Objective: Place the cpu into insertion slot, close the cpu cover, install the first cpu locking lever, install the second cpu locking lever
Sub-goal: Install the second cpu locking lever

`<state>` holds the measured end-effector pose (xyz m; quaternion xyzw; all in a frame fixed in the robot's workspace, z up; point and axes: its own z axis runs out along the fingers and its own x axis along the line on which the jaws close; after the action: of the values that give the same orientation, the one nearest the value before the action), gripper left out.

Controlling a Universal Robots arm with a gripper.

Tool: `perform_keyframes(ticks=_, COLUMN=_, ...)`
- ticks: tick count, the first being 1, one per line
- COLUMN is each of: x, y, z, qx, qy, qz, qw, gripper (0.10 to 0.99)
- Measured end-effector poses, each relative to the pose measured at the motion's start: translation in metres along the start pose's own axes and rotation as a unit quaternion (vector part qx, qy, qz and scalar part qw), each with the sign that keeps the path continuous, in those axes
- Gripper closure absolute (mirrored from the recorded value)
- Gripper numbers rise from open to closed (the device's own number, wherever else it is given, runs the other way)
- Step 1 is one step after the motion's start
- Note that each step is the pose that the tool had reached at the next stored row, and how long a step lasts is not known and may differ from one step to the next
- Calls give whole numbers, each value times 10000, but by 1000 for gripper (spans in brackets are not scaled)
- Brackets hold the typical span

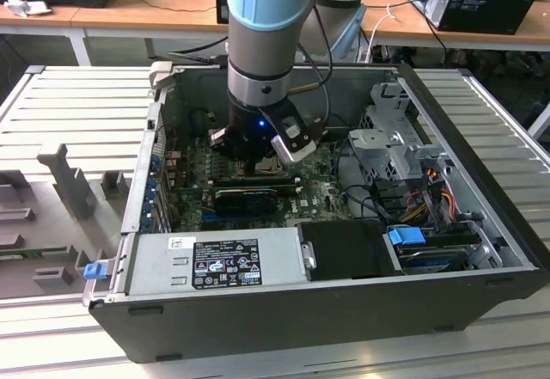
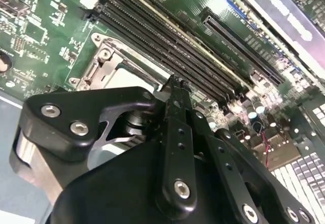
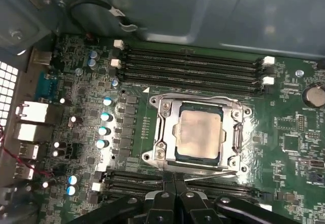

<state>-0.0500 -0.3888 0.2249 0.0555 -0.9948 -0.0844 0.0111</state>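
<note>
The cpu [image 3: 197, 132], a pale square chip, lies flat in the insertion slot [image 3: 154, 102] on the green motherboard. The cpu cover [image 3: 166, 132] lies down around it as a metal frame. A thin locking lever [image 3: 210, 174] runs along the slot's edge closest to my gripper. My gripper [image 3: 175, 179] is shut, its two black fingers pressed together, with the tips right at that lever's end. In the second wrist view the gripper [image 2: 175, 84] points its tips at the slot's edge, beside the cpu [image 2: 129, 76]. In the exterior view the gripper [image 1: 258, 162] hangs low inside the computer case.
Long black memory slots [image 3: 193, 69] run beside the socket. A dark expansion card [image 1: 249, 197] lies just in front of the arm, with the power supply [image 1: 215, 263] nearer still. A metal drive cage [image 1: 395, 138] and cables stand on the exterior view's right. Case walls [image 1: 146, 164] enclose the board.
</note>
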Motion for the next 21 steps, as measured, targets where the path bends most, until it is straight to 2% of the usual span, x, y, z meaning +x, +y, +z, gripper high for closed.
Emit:
perform_keyframes(ticks=2, x=15, y=-9, z=67, qx=-5, qy=-1, qz=-1, qw=10000, gripper=980)
perform_keyframes(ticks=3, x=49, y=-8, z=74, qx=-46, qy=-5, qz=-3, qw=10000, gripper=980)
perform_keyframes(ticks=4, x=88, y=-22, z=78, qx=-148, qy=-16, qz=-6, qw=9999, gripper=980)
perform_keyframes(ticks=7, x=132, y=-58, z=88, qx=-279, qy=-31, qz=-10, qw=9996, gripper=980)
perform_keyframes(ticks=9, x=140, y=-69, z=94, qx=-346, qy=-38, qz=-11, qw=9994, gripper=980)
perform_keyframes(ticks=11, x=153, y=-87, z=103, qx=-441, qy=-49, qz=-10, qw=9990, gripper=980)
perform_keyframes(ticks=12, x=189, y=-99, z=112, qx=-489, qy=-55, qz=-10, qw=9988, gripper=980)
perform_keyframes(ticks=13, x=236, y=-102, z=122, qx=-519, qy=-58, qz=-12, qw=9986, gripper=980)
perform_keyframes(ticks=15, x=245, y=-120, z=126, qx=-554, qy=-62, qz=-12, qw=9984, gripper=980)
perform_keyframes(ticks=21, x=257, y=-223, z=129, qx=-727, qy=-87, qz=10, qw=9973, gripper=980)
